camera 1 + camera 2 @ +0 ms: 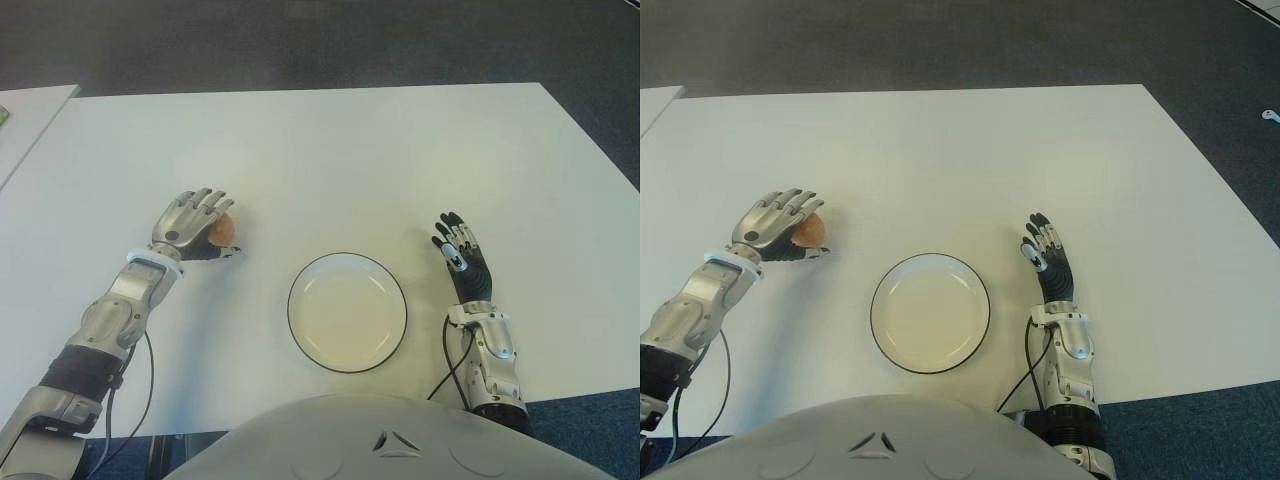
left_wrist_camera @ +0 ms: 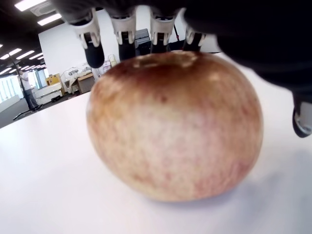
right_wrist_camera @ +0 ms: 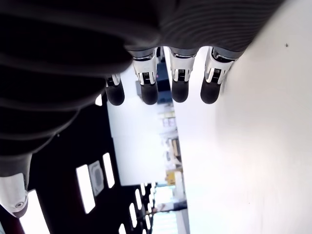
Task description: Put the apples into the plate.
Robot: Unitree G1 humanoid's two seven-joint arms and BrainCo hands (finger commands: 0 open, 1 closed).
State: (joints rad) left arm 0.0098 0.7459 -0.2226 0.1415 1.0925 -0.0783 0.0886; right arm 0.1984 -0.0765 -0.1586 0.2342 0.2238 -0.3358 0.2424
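Observation:
One reddish-brown apple [image 1: 225, 231] stands on the white table [image 1: 360, 160], left of the plate. My left hand [image 1: 196, 224] is at its left side, fingers stretched past it and the thumb low beside it. In the left wrist view the apple [image 2: 175, 126] rests on the table with the straight fingers [image 2: 122, 29] behind it, not closed on it. The white plate [image 1: 347, 312] with a dark rim has nothing in it and sits near the table's front edge. My right hand [image 1: 460, 258] shows to the right of the plate, with its fingers [image 3: 148, 92] straight and holding nothing.
A second white table's corner [image 1: 30, 110] stands at the far left. Dark carpet [image 1: 300, 50] lies beyond the table's far edge. Cables [image 1: 450, 360] run along both forearms near the front edge.

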